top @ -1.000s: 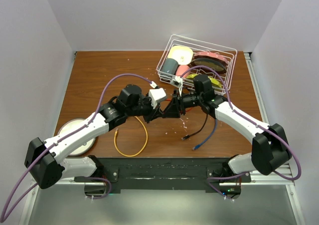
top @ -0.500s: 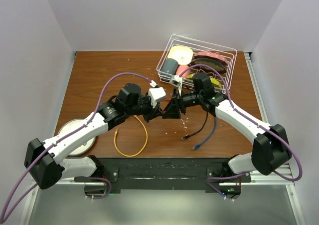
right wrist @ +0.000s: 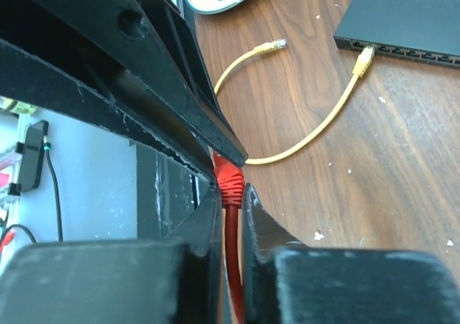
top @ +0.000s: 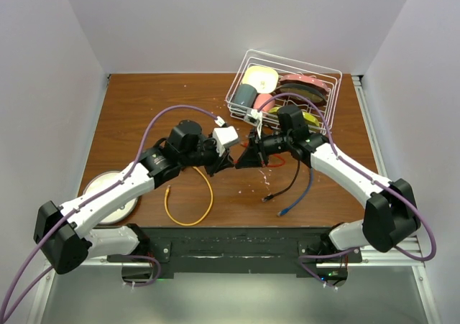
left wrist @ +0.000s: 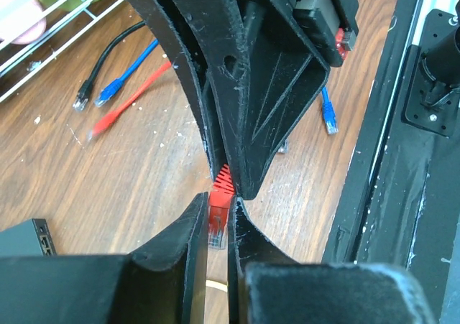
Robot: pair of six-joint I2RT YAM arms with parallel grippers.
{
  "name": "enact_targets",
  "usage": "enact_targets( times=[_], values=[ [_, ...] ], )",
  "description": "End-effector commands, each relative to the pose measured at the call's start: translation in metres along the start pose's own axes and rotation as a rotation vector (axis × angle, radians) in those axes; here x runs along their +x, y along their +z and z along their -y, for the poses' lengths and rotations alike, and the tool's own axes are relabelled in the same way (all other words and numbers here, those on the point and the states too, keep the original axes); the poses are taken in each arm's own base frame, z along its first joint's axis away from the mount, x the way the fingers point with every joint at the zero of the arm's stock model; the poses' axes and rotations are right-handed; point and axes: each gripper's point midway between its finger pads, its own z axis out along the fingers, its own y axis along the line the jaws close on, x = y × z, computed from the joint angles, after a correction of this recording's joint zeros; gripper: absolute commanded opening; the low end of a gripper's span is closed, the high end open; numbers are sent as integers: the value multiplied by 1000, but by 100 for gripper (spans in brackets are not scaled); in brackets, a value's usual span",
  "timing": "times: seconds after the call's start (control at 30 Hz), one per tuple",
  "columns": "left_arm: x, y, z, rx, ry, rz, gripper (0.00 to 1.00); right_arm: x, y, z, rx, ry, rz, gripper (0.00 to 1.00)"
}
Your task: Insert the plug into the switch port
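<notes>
Presently the left gripper and right gripper meet above mid-tabletop, both jaws clenched on the red plug. The switch lies flat nearby, apart from it.

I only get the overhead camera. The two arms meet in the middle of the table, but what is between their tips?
Observer: The left wrist camera shows a red plug pinched by both the left gripper and the right gripper.
Operator: Where is the box it goes into?
Observer: The right wrist camera shows the switch lying off to one side, apart from the plug.
Operator: Are its sockets free?
Observer: One looks taken: a yellow cable ends at its socket row.
</notes>
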Motion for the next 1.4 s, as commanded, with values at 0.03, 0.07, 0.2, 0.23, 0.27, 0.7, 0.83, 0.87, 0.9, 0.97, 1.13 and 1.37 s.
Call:
enact_targets(
  times=[0.03, 0.07, 0.2, 0.23, 0.27, 0.7, 0.83, 0.87, 0.9, 0.97, 1.13, 1.37],
  values=[
    [-42, -14, -19, -101, 48, 118, 0, -10, -3, -2, 46, -5, 11, 0],
    [-40, -14, -24, -131, 34, 112, 0, -12, -4, 0, 61, -12, 18, 0],
    [-42, -15, -35, -186, 4, 134, 27, -17, -7, 6, 124, -28, 46, 0],
    [-40, -16, -42, -220, -28, 136, 47, -16, -8, 7, 133, -27, 49, 0],
    [-40, -16, -44, -231, -40, 141, 53, -17, -8, 9, 141, -29, 51, 0],
    [-80, -49, -67, -131, -288, 383, 81, -36, -20, 3, 202, -125, 128, 0],
    [-77, -52, -59, 18, -356, 416, 79, -52, -26, -5, 219, -198, 162, 0],
    [-77, -53, -59, 25, -357, 423, 79, -55, -27, -6, 226, -212, 169, 0],
    [-79, -58, -64, 18, -355, 441, 79, -58, -28, -6, 237, -222, 173, 0],
    [-74, -57, -67, 27, -384, 429, 79, -66, -27, -8, 257, -235, 177, 0],
    [-62, -55, -75, 96, -487, 421, 78, -76, -16, -2, 346, -306, 150, 0],
    [-58, -49, -70, 178, -519, 409, 75, -96, -12, -1, 376, -316, 220, 0]
  ],
)
